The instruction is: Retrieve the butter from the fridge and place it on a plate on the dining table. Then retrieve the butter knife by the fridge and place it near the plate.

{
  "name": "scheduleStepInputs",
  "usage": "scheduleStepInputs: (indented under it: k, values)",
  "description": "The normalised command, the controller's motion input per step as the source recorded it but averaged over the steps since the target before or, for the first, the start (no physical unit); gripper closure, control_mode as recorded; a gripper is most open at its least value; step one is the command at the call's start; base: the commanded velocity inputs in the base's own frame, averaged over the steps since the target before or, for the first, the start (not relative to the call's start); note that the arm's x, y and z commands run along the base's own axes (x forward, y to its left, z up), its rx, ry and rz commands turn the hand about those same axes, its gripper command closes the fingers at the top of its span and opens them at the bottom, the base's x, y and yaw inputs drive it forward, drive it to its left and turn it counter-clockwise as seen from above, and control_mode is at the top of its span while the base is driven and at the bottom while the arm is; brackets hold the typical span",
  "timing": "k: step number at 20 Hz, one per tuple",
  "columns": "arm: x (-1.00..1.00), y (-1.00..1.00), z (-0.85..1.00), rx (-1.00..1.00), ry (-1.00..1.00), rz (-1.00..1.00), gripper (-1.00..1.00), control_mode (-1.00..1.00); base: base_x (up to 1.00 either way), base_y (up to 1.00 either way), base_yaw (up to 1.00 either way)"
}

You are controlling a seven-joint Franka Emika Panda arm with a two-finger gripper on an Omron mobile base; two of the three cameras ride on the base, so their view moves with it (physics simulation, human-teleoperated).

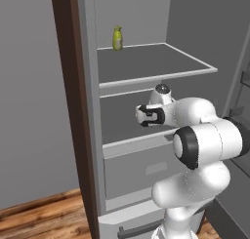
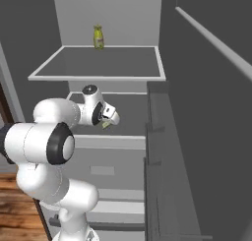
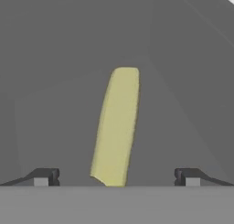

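The fridge point(image 1: 156, 76) stands open with my arm reaching onto its middle shelf. The butter point(image 3: 116, 127), a pale-yellow stick, lies lengthwise on that grey shelf, and a sliver of it peeks out under my hand point(image 2: 105, 126). My gripper point(image 3: 116, 177) is open just above the butter's near end. Its fingertips point(image 3: 43, 176) stand wide apart on either side and touch nothing. In the left base view my hand point(image 1: 149, 116) hovers low over the shelf. The plate, the dining table and the butter knife are out of view.
A yellow-green bottle point(image 1: 117, 38) stands at the back of the upper shelf point(image 2: 98, 77). The open fridge door point(image 2: 206, 112) runs along the right. Below my arm is a drawer front point(image 1: 146, 169). Wooden floor point(image 1: 39, 213) lies at the left.
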Motion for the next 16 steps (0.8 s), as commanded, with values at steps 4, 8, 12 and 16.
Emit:
scheduleStepInputs:
  k: [4, 8, 12, 16]
  values:
    - [0.60, 0.00, -0.36, -0.03, 0.08, -0.06, -1.00, -1.00, 0.00, 0.00, 0.00]
    - [0.37, 0.00, -0.41, -0.02, 0.09, -0.08, -1.00, -1.00, 0.00, 0.00, 0.00]
    - [0.18, 0.00, -0.43, 0.00, 0.09, -0.08, -1.00, -1.00, 0.00, 0.00, 0.00]
    - [0.07, 0.00, -0.33, 0.00, 0.04, -0.04, -1.00, -1.00, 0.00, 0.00, 0.00]
